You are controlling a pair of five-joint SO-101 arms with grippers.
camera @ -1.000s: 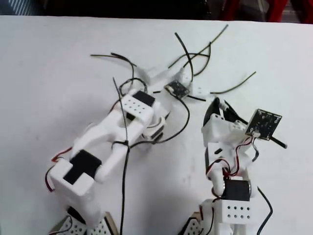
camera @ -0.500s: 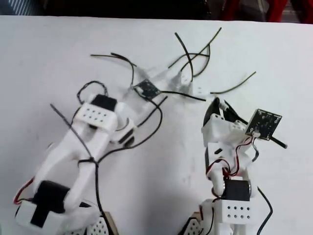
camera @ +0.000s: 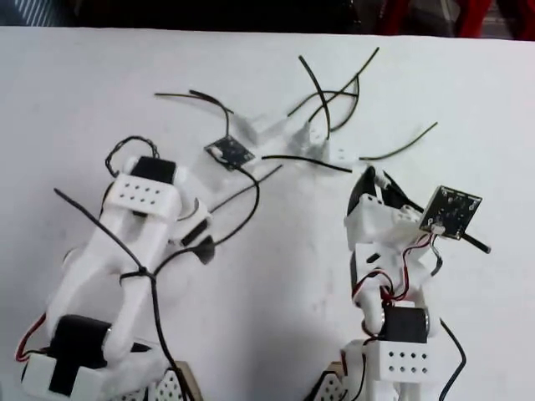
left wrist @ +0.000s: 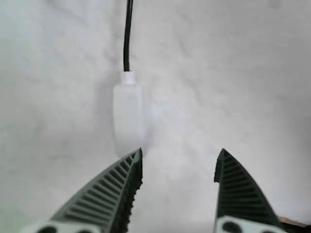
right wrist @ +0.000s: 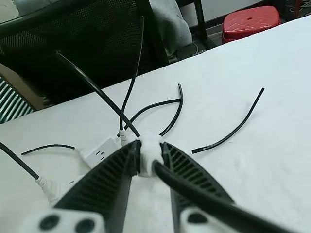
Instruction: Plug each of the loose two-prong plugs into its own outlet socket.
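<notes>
left gripper (left wrist: 179,159) is hanging low over the white table (camera: 92,92), jaws spread wide with nothing between them. a loose white plug (left wrist: 129,116) is lying flat on the table just past the tip of one finger, close to touching it, offset to that side rather than centred in the gap. its black cord (left wrist: 127,34) is running straight away from the gripper. right gripper (right wrist: 150,144) is sitting above the table on the right side, jaws drawn narrow and pinching a second plug (right wrist: 147,162) between the fingertips. that plug's thick cord (right wrist: 204,199) is trailing back along one finger toward the wrist. beyond the fingertips a white outlet block (right wrist: 99,150) is lying on the table, socket slots facing up, apart from the held plug. a third plug (right wrist: 46,184) on its own cord is resting near the block. several loose black cords (right wrist: 233,128) are curling across the table around the block. from above, the right gripper (camera: 368,177) is pointing toward the outlet block (camera: 338,154) from just beside it.
</notes>
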